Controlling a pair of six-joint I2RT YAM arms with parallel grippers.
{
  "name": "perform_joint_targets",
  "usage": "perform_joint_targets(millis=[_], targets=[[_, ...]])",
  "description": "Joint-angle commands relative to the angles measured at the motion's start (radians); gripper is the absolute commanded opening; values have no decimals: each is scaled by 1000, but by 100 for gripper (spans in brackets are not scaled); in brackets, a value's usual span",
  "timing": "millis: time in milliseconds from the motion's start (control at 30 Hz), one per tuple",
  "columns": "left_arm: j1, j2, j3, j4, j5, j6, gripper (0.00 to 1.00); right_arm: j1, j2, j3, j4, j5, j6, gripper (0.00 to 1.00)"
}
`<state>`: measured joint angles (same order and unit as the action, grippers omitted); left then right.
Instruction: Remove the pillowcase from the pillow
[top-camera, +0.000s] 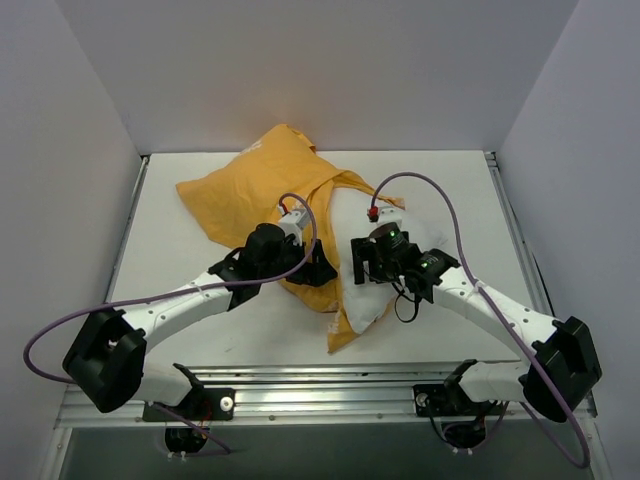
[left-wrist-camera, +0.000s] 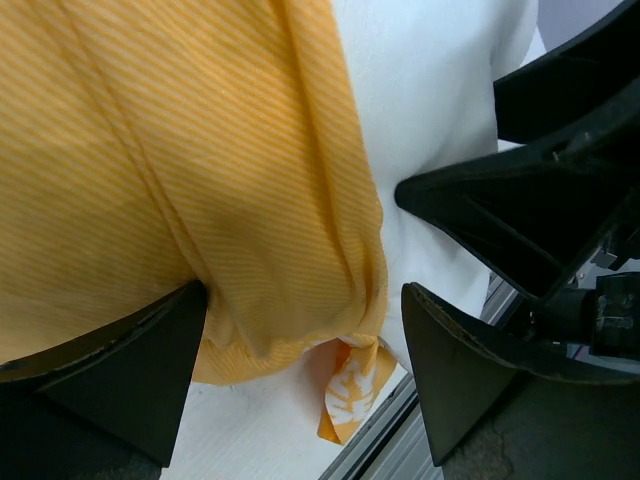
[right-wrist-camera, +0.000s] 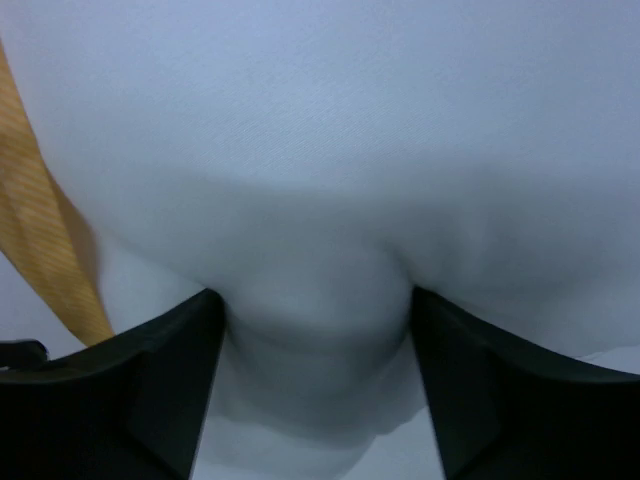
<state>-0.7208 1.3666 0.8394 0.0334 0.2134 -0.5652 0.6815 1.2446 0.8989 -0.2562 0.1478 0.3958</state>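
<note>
**Mid-strip: both arms are set on the cloth, neither grip made**

The left gripper (left-wrist-camera: 305, 290) stands with its jaws wide apart. A hanging fold of the large orange-yellow cloth pillowcase (left-wrist-camera: 180, 150) lies between them. The fold touches the left finger (left-wrist-camera: 130, 370) but sits clear of the other, so nothing is clamped. The right gripper (right-wrist-camera: 315, 295) is also spread wide and is pushed into the big, plump, plain white fabric pillow (right-wrist-camera: 320, 120). A soft bulge of the pillow fills the gap and touches both fingers. The jaws straddle it and have not closed on it.

From above, the two grippers sit close together at the middle of the white table (top-camera: 170, 250). Most of the pillowcase is heaped to the left and towards the far edge. The bare white pillow shows under and in front of the right gripper. A strip of orange runs along the pillow's near-left edge down to its near corner, so the cover looks mostly off but not free.

I judge this to be the regrasp before a separating pull. Next, the left jaws should close on orange cloth alone, without catching the white fabric just beside it. The right jaws should pinch or pin the pillow. Then the arms should draw apart, with the cover going left and away.
</note>
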Motion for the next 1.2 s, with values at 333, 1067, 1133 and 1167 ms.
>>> perform_joint_targets(millis=[333, 1067, 1133, 1167], targets=[[-29, 51, 0, 23, -14, 71, 85, -19, 62, 14, 37, -34, -6, 0], [0, 6, 64, -179, -374, 105, 2, -101, -106, 328, -208, 69, -75, 0], [33, -7, 70, -254, -504, 87, 2, -155, -129, 403, -238, 32, -98, 0], [69, -14, 75, -274, -540, 76, 2, -167, -148, 428, -268, 29, -118, 0]])
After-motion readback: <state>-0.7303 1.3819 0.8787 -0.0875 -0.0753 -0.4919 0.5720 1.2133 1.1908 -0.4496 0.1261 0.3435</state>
